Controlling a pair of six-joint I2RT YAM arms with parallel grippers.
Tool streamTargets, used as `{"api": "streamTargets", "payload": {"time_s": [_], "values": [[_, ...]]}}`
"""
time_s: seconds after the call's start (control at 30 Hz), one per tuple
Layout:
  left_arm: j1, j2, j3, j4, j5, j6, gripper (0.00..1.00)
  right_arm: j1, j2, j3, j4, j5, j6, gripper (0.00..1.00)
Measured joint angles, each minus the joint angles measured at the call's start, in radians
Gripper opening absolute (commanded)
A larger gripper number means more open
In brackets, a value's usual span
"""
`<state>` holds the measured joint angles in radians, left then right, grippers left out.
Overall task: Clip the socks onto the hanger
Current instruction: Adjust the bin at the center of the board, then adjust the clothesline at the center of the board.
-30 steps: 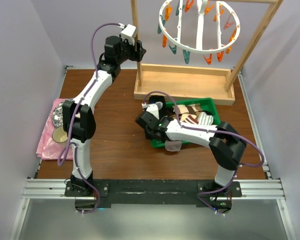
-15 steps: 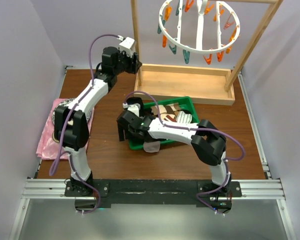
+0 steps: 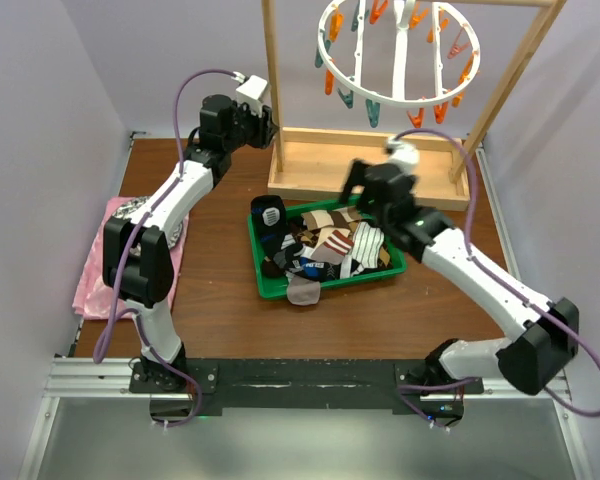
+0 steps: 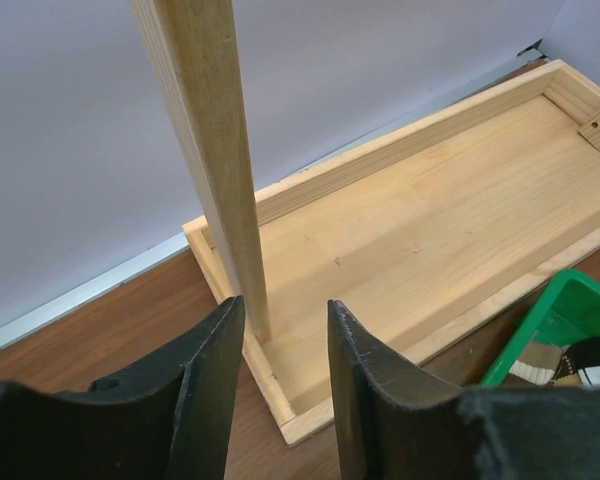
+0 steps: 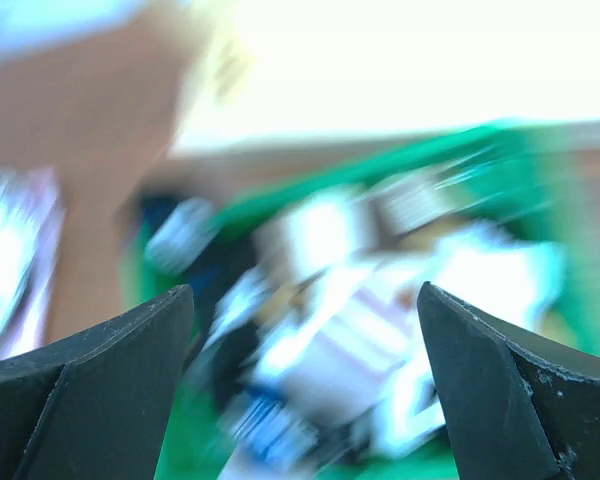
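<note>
The socks [image 3: 325, 248] lie heaped in a green bin [image 3: 256, 250] at mid table, and one beige sock [image 3: 303, 290] hangs over its near rim. The white ring hanger [image 3: 395, 100] with orange and teal pegs hangs at the top from the wooden frame. My right gripper [image 3: 358, 190] hovers over the bin's far edge; in the blurred right wrist view it [image 5: 305, 290] is open wide, with blurred socks [image 5: 350, 330] below. My left gripper [image 3: 270, 125] is at the frame's left post [image 4: 210, 150]. It [image 4: 285, 320] is open, with the foot of the post just beyond the tips.
The wooden frame's tray base [image 3: 365, 165] stands behind the bin, and a corner of the bin [image 4: 570, 310] shows at the lower right of the left wrist view. A pink cloth [image 3: 95, 280] with a shiny object [image 3: 130, 215] lies at the left edge. Walls close in on three sides.
The bin slid left with my right gripper at its left end. That gripper then rose to the bin's far right side and opened wide. The left gripper's jaws narrowed at the post.
</note>
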<state>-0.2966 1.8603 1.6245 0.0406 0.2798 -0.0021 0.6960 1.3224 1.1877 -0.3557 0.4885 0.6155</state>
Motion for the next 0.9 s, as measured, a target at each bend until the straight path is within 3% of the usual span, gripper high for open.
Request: {"api": "streamTargets", "payload": {"time_s": [0.13, 0.47, 0.53, 0.67, 0.77, 0.9], "values": [[0.007, 0.000, 0.000, -0.011, -0.011, 0.006, 0.36, -0.217, -0.039, -0.038, 0.014, 0.075, -0.053, 0.97], [0.137, -0.023, 0.000, -0.077, -0.022, 0.006, 0.34, -0.485, 0.078, -0.066, 0.099, 0.151, -0.116, 0.96], [0.173, -0.036, -0.006, -0.084, -0.015, 0.006, 0.40, -0.525, 0.098, -0.067, 0.127, 0.154, -0.132, 0.97], [0.201, -0.085, -0.046, -0.080, 0.045, -0.029, 0.99, -0.560, 0.103, -0.069, 0.174, 0.155, -0.158, 0.98], [0.169, -0.143, -0.113, -0.049, 0.097, -0.068, 1.00, -0.583, 0.094, -0.102, 0.233, 0.147, -0.172, 0.99], [0.087, -0.134, -0.076, -0.031, 0.130, -0.090, 1.00, -0.628, 0.085, -0.151, 0.275, 0.128, -0.190, 0.99]]}}
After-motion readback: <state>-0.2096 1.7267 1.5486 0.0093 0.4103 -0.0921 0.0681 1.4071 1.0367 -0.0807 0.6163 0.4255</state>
